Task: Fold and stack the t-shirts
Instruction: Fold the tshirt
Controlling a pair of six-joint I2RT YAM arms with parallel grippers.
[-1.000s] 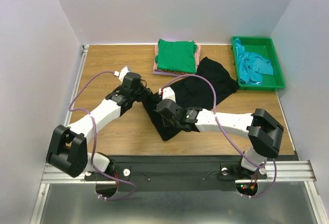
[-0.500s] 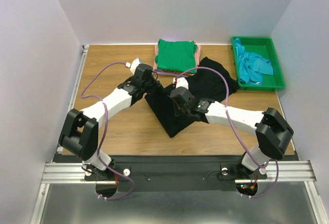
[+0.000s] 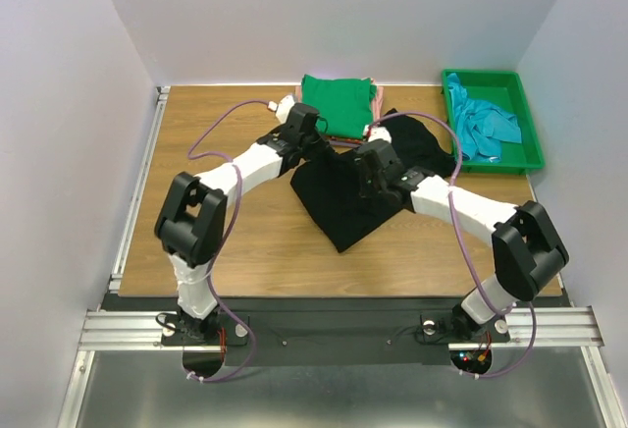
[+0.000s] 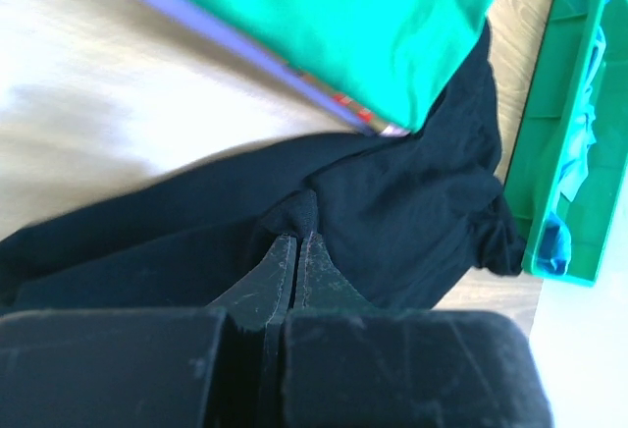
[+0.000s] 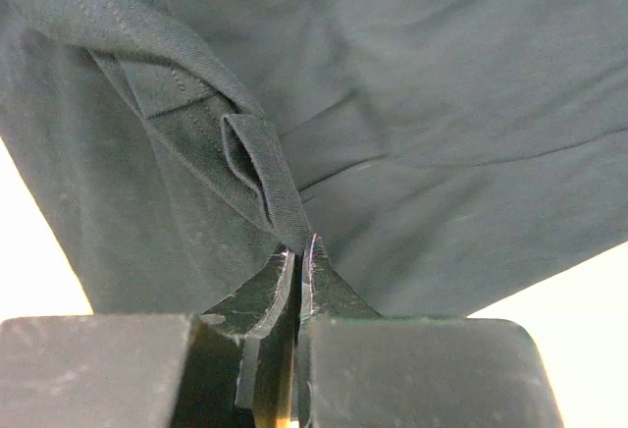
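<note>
- Your left gripper [image 4: 296, 241] is pinching a bunched fold of the black t-shirt [image 3: 343, 207], with its fingers pressed together on the cloth.
- Your right gripper [image 5: 299, 246] is squeezing a small pleat of that same shirt between tightly closed fingers, and the fabric is puckering into a ridge right at the tips.
- From overhead, only the left gripper is working along the shirt's far edge. The left one is sitting at about 10 o'clock of the garment and the right one at its middle, near each other but apart.
- The black shirt is spreading from both grips toward 6 o'clock and narrowing to a corner on the wooden table [image 3: 226, 241]. Another part is trailing toward 2 o'clock and ending near the green tray [image 3: 520, 80].
- A folded green t-shirt [image 3: 337, 106] is topping the stack at 12 o'clock of the table, just beyond your left gripper.
- A pink t-shirt [image 3: 378, 104] and a lilac t-shirt [image 4: 196, 16] are showing only as edges under the green one.
- The teal t-shirt [image 3: 483, 126] is lying crumpled inside the tray at 2 o'clock of the table.
</note>
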